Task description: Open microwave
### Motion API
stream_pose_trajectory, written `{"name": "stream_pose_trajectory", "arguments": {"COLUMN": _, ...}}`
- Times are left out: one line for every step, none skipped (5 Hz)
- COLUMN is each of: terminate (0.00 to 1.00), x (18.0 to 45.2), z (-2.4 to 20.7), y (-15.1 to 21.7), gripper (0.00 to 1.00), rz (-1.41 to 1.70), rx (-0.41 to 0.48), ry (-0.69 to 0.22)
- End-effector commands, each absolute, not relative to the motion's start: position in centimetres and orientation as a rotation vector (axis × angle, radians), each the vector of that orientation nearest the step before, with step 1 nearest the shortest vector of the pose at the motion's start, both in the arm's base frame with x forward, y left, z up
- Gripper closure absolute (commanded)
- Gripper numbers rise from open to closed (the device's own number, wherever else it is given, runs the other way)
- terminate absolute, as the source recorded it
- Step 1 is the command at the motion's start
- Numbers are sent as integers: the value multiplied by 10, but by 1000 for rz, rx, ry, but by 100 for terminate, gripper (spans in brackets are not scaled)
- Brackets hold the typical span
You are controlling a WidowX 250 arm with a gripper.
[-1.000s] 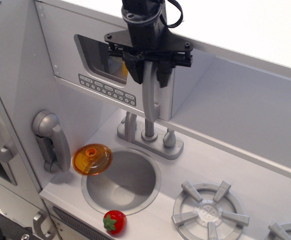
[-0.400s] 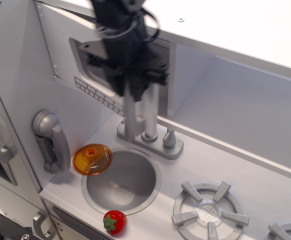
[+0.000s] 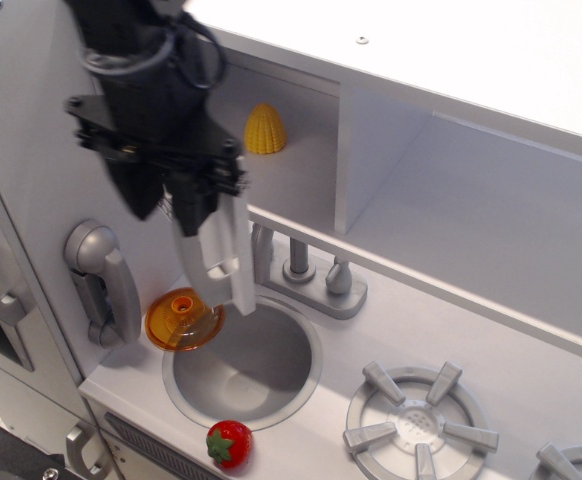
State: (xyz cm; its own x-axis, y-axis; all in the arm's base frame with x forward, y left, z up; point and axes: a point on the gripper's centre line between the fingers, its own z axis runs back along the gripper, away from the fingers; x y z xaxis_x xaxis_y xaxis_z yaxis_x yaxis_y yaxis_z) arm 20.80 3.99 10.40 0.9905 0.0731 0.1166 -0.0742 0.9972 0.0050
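The microwave (image 3: 296,185) is a grey compartment at the top of the toy kitchen. Its door is swung out to the left and is mostly hidden behind my arm. The inside is exposed and holds a yellow toy corn (image 3: 265,130). My black gripper (image 3: 171,205) is left of the opening and shut on the door's tall grey handle (image 3: 221,262). The handle's lower end sticks out below the fingers, above the sink's left edge. The door's window and button row are hidden.
A grey wall phone (image 3: 101,282) hangs at the left. An orange lid (image 3: 183,320) lies by the round sink (image 3: 246,365), with a strawberry (image 3: 229,442) in front. A faucet (image 3: 299,265) stands behind the sink, a burner (image 3: 419,425) lies to the right, and a doorless shelf recess (image 3: 471,210) is above it.
My gripper has moved left with the handle in it. The door has swung from shut to wide open, uncovering the yellow corn inside.
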Motion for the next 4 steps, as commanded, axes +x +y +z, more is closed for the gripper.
{"name": "stream_pose_trajectory", "arguments": {"terminate": 0, "x": 198, "z": 129, "y": 16, "gripper": 0, "rz": 54, "rx": 23, "ry": -5}}
{"name": "stream_pose_trajectory", "arguments": {"terminate": 0, "x": 190, "z": 125, "y": -21, "gripper": 0, "rz": 6, "rx": -8, "ry": 66}}
{"name": "stream_pose_trajectory", "arguments": {"terminate": 0, "x": 193, "z": 113, "y": -67, "gripper": 0, "rz": -23, "rx": -42, "ry": 121}}
{"name": "stream_pose_trajectory", "arguments": {"terminate": 0, "x": 214, "z": 117, "y": -88, "gripper": 0, "rz": 30, "rx": -94, "ry": 122}}
